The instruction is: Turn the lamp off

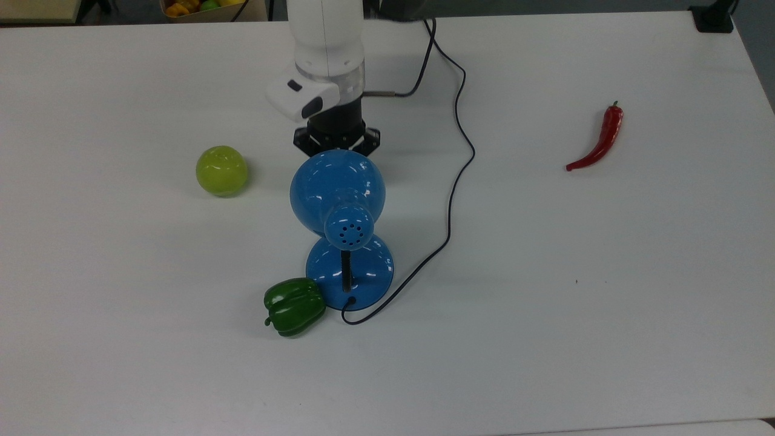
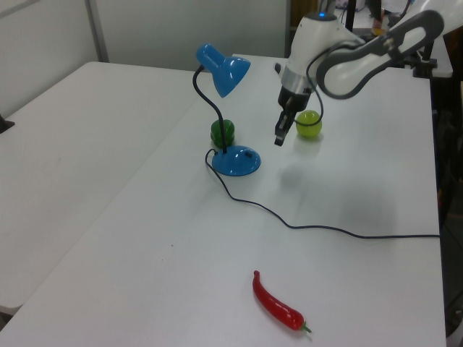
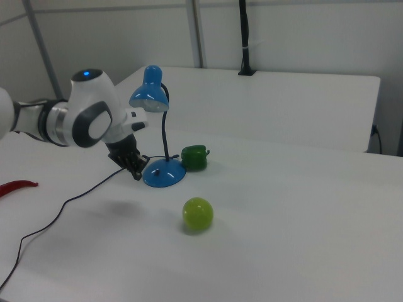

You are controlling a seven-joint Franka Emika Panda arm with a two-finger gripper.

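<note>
Lamp [image 2: 230, 137] stands mid-table on my screens, its round blue base [image 1: 350, 272] touching a green pepper [image 1: 293, 306] on the top view's left, with the shade [image 3: 150, 91] raised on a curved black neck. My gripper [image 2: 279, 136] hangs in the air just off the base, on the left view's right, touching nothing; its jaws are barely parted. Beyond it sits a green apple [image 2: 309, 124]. A red chili [image 2: 278, 303] lies well apart, near the table [image 1: 605, 303] edge.
</note>
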